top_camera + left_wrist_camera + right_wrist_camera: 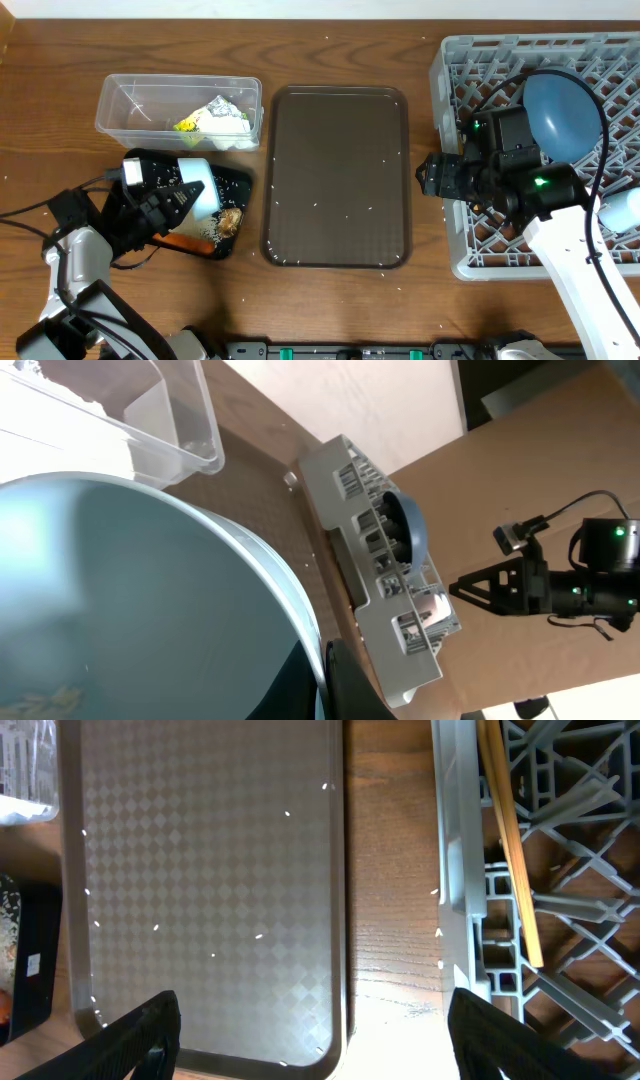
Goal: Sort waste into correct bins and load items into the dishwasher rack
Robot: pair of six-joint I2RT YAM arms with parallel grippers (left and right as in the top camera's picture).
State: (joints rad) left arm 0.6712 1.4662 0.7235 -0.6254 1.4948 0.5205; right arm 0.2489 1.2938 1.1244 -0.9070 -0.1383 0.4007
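Note:
My left gripper (165, 200) is shut on the rim of the white bowl (197, 188) and holds it tilted over the black tray (240, 185). The bowl fills the lower left of the left wrist view (130, 590). A brown food lump (231, 220) and an orange carrot (185, 241) lie in that tray. The clear tub (140, 100) holds the white tissue (228, 115) and the green-and-silver wrapper (188, 125). The blue plate (560, 110) stands upright in the grey rack (445, 90). Chopsticks (510, 840) lie in the rack. My right gripper (320, 1040) is open and empty, over the gap beside the rack's left wall.
The brown serving tray (340, 180) lies between the bins and the rack, with loose rice grains (258, 935) scattered on it. A pale object (622, 210) shows at the rack's right edge. Bare wood runs along the table's near and far edges.

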